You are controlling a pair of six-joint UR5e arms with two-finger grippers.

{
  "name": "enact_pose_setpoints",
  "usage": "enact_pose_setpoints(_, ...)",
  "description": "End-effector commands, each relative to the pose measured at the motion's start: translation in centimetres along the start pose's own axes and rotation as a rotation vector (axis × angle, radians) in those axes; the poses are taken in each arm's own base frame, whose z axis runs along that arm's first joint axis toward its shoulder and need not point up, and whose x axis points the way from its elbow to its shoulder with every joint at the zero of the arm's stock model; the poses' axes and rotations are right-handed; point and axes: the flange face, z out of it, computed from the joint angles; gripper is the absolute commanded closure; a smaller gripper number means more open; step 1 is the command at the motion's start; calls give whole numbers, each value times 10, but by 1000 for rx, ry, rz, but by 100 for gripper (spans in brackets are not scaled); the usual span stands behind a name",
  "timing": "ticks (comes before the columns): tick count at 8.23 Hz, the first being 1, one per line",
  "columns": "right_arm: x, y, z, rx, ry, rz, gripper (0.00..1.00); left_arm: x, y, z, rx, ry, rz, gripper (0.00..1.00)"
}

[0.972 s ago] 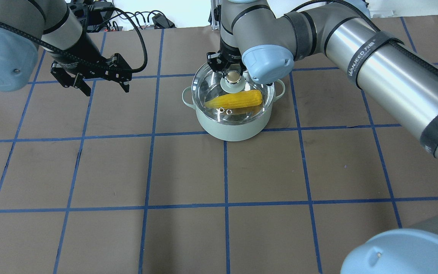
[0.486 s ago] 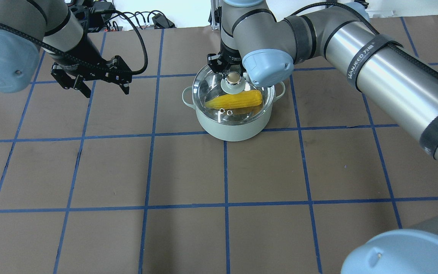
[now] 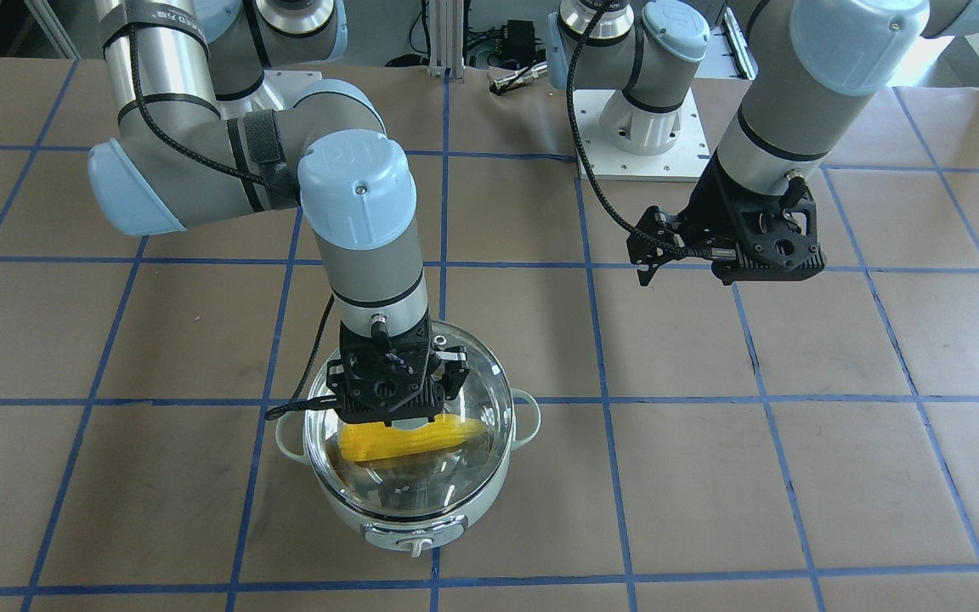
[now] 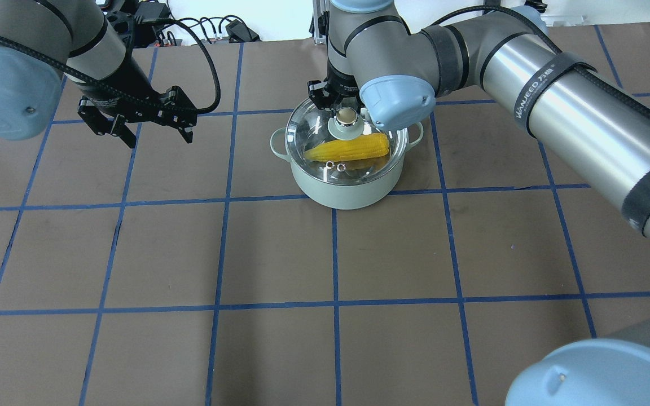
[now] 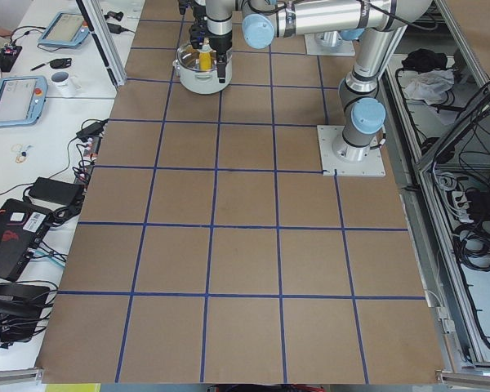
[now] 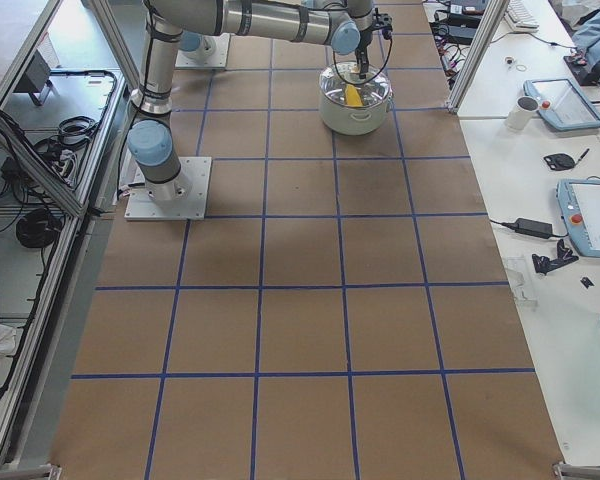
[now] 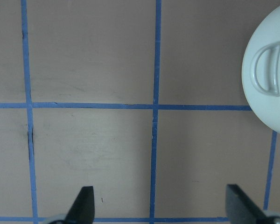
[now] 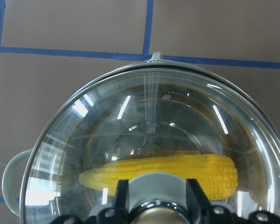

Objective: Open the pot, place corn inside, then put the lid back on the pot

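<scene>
Pot (image 4: 347,192): stands on the bench (image 4: 280,254) toward the operators' edge, about midway between the left and right ends. Turned with the control knob (image 3: 410,545) to the operators' edge and one loop handle (image 7: 266,70) to the left end.

Lid (image 4: 313,132): is held slightly tilted at the pot rim, not yet fully closing it. Looks not quite seated, with a narrow gap seen from the right wrist.

Corn (image 4: 347,149): lies inside the pot, in plain sight through the glass.

Corn axis: runs roughly along the operators' edge, slightly skewed. Points its tapered tip toward the left end and a little toward the robot's edge, and its blunt end toward the right end.

Why so: probably laid flat and crosswise to fit below the lid, being shorter than the pot is wide.

Right hand (image 8: 156,189): hangs straight down over the lid knob (image 4: 346,116), fingers spread to either side of it. Judged still gripping the knob.

Why there: centred on the lid's only graspable part, and vertical so as to set the glass down level.

Left hand (image 7: 159,196): hovers over bare bench beside the pot, toward the left end. Fingers wide apart, holding nothing. Likely parked clear of the right arm.

Stage: appears all but finished, with only seating the lid, a release and a lift away from the lid knob left.
</scene>
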Motion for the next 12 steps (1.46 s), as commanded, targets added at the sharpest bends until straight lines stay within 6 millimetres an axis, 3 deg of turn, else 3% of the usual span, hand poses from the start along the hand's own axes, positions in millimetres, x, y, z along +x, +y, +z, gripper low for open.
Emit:
enact_pose_setpoints(1,-1,-2,-2,26,-6,-2,90,0,0,2,-4,1,-1,0)
enact_pose_setpoints(10,1,2,6,14,-1,-16,89,0,1,1,-1,5,-4,0)
enact_pose_setpoints(11,1,2,7,14,-1,-16,76,0,1,1,-1,5,-4,0)
enact_pose_setpoints(12,1,2,8,13,0,-16,36,0,1,1,-1,1,-2,0)
